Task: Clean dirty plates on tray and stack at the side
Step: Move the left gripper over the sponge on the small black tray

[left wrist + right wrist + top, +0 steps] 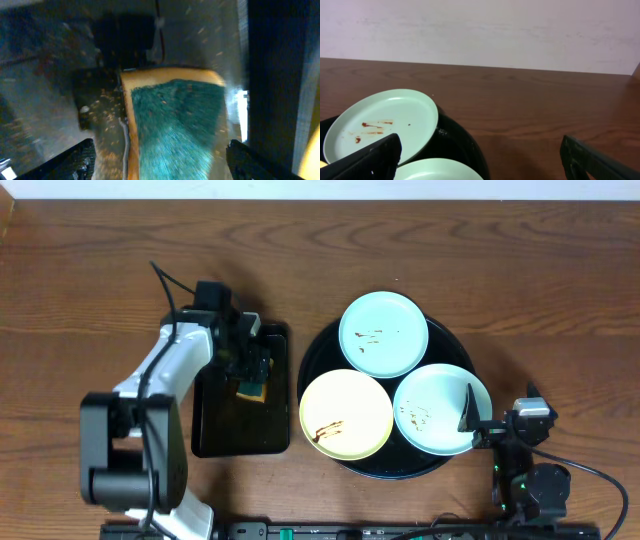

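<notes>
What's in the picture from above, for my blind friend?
A round black tray holds three sauce-smeared plates, two mint-green and one yellow. The left gripper is open over a sponge in a rectangular tray; the right gripper is open by the plates.

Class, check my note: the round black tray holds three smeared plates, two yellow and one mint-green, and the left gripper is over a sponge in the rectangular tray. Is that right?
Not quite: the colours are swapped. The overhead view shows two mint-green plates and one yellow plate on the round black tray. The rest stands.
</notes>
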Controlling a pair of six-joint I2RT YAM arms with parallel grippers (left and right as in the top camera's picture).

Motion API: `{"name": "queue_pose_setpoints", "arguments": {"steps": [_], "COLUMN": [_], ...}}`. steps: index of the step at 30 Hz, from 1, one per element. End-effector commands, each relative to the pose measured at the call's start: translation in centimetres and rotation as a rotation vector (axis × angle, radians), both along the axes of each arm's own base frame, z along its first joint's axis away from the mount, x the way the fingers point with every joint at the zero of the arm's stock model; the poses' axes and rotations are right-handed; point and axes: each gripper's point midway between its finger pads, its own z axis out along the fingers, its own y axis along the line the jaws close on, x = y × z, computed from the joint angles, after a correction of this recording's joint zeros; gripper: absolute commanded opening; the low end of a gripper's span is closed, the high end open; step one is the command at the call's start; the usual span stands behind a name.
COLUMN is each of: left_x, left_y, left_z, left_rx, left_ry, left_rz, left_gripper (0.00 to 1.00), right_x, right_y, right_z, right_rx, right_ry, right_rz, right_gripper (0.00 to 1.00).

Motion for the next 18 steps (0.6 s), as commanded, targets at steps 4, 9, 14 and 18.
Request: {"name": "queue_pose_setpoints", "arguments": {"steps": [4, 9, 14, 18], "left_x": [0.0, 1.1, 1.7, 1.9], "left_y": [-0.1, -0.2, -0.2, -0.2], "left_z": [-2.3, -2.2, -2.1, -2.1], "left_rx": [0.004, 0.001, 0.000, 0.000], "left_ry": [0.049, 0.002, -0.025, -0.031], "left_rz": [-0.039, -0.038, -0.039, -0.038], "left_gripper": [0.79, 0.89, 0.82, 0.38], "right_x": [0.0, 0.0, 0.0, 0.0], "right_y": [0.2, 0.2, 0.2, 0.2], "right_z": [-0.2, -0.2, -0.2, -0.2], "right_rx": [0.011, 0.011, 0.011, 0.010], "right_ry": [0.006, 0.006, 0.006, 0.006], "right_rz": [0.008, 0.008, 0.008, 0.008], "right_gripper": [0.99, 0.99, 0.99, 0.99]}}
